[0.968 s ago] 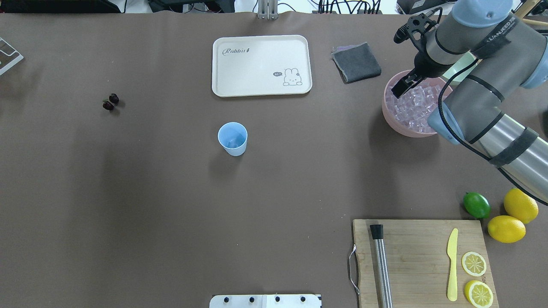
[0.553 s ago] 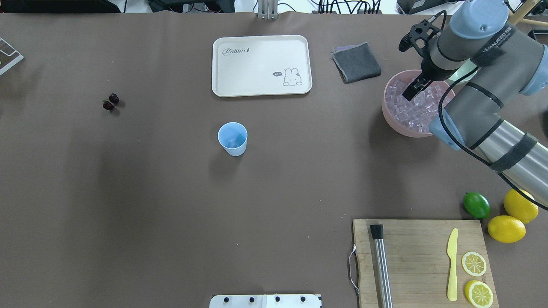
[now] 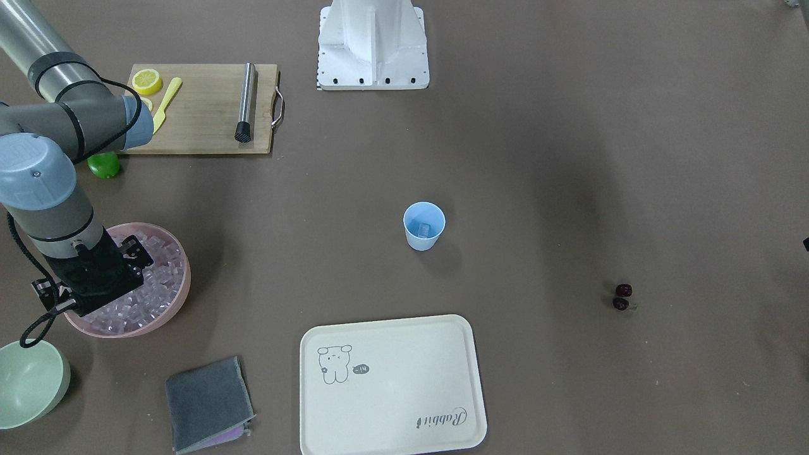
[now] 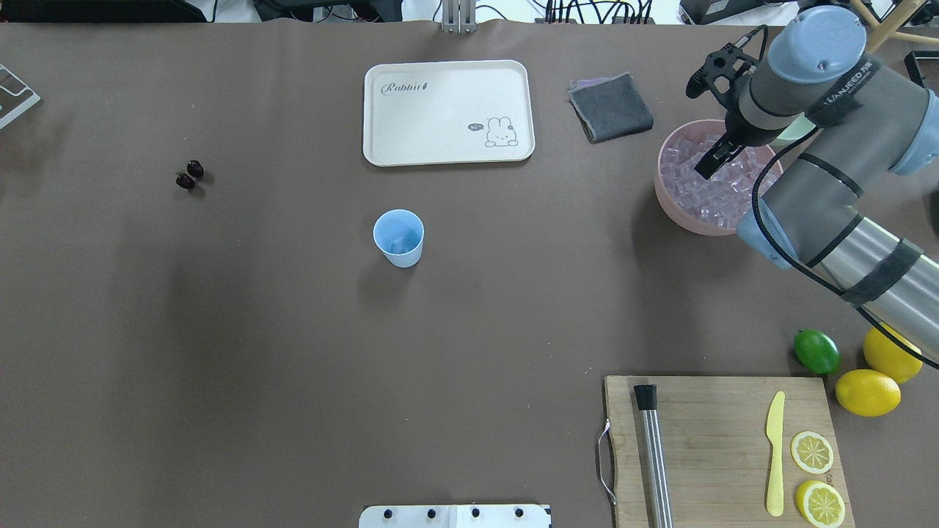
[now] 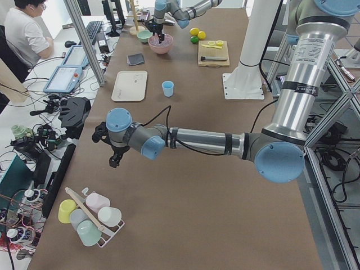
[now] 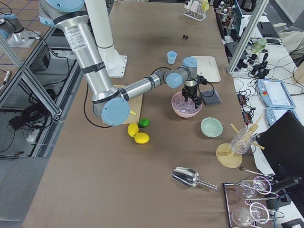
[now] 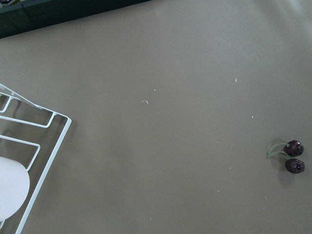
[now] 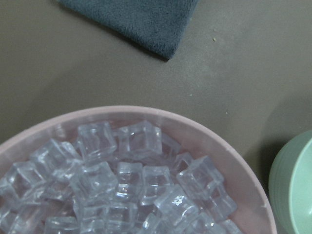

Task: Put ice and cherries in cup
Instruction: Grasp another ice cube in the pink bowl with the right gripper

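Observation:
The light blue cup (image 4: 398, 237) stands upright mid-table, with one clear ice cube (image 3: 425, 229) inside it. The pink bowl (image 4: 664, 198) at the right holds several more ice cubes (image 8: 126, 190). My right gripper (image 4: 713, 163) hangs over the middle of that bowl, fingers above the cubes, and looks open and empty. The cherries (image 4: 189, 174) lie as a pair far to the left on the bare table, and also show in the left wrist view (image 7: 294, 156). My left gripper (image 5: 115, 160) hovers near the table's left end; I cannot tell if it is open.
A cream tray (image 4: 448, 111) and a grey cloth (image 4: 611, 107) lie at the back. A pale green bowl (image 3: 28, 382) stands beside the pink bowl. A cutting board (image 4: 722, 447), a lime (image 4: 816, 351) and lemons (image 4: 868, 391) are at the front right. A white wire rack (image 7: 29, 126) is at the left end.
My right gripper has moved from the pink bowl's left rim towards its middle, over the ice. The cup and cherries have not moved.

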Controlling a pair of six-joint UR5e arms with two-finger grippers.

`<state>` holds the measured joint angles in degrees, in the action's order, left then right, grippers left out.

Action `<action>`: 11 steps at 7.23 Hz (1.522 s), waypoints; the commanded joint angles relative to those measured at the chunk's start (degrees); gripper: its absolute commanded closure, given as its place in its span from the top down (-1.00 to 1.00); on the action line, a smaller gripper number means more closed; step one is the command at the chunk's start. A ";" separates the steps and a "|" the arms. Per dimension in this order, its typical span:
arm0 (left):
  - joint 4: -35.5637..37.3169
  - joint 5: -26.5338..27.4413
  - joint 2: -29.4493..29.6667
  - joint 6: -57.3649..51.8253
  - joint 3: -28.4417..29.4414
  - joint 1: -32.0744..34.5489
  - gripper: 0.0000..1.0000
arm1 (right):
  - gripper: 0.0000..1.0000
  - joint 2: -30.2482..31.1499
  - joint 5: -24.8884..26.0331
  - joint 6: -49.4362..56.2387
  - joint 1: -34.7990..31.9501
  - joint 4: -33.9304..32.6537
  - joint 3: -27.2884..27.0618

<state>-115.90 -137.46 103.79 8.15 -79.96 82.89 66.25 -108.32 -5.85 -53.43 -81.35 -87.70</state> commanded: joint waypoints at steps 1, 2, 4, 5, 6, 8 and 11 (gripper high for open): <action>-0.02 0.00 0.01 -0.07 0.33 0.00 0.95 | 0.98 0.81 0.12 -0.29 0.70 0.58 -0.27; -0.02 0.00 0.10 -0.16 0.60 0.00 0.95 | 0.98 0.81 0.30 -0.21 1.48 0.75 0.42; -0.81 0.00 -0.07 -0.07 0.77 0.00 0.95 | 0.97 0.55 0.48 0.23 1.49 0.75 0.69; -0.99 -0.09 -0.07 0.02 0.77 0.00 0.95 | 0.96 0.46 0.48 0.23 1.49 0.75 0.60; -1.25 0.00 -0.34 0.02 0.86 0.00 0.95 | 0.92 0.55 0.48 0.14 1.49 0.75 0.60; -1.25 0.00 -0.34 -0.07 1.04 0.00 0.95 | 0.46 0.20 0.65 -0.55 1.49 0.84 0.43; -1.78 0.00 -0.34 0.02 1.13 0.00 0.95 | -0.35 0.37 0.83 -0.12 1.49 0.75 0.25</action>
<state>-117.62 -137.46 103.41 8.17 -78.87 82.88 66.61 -107.52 -6.08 -51.94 -80.53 -87.47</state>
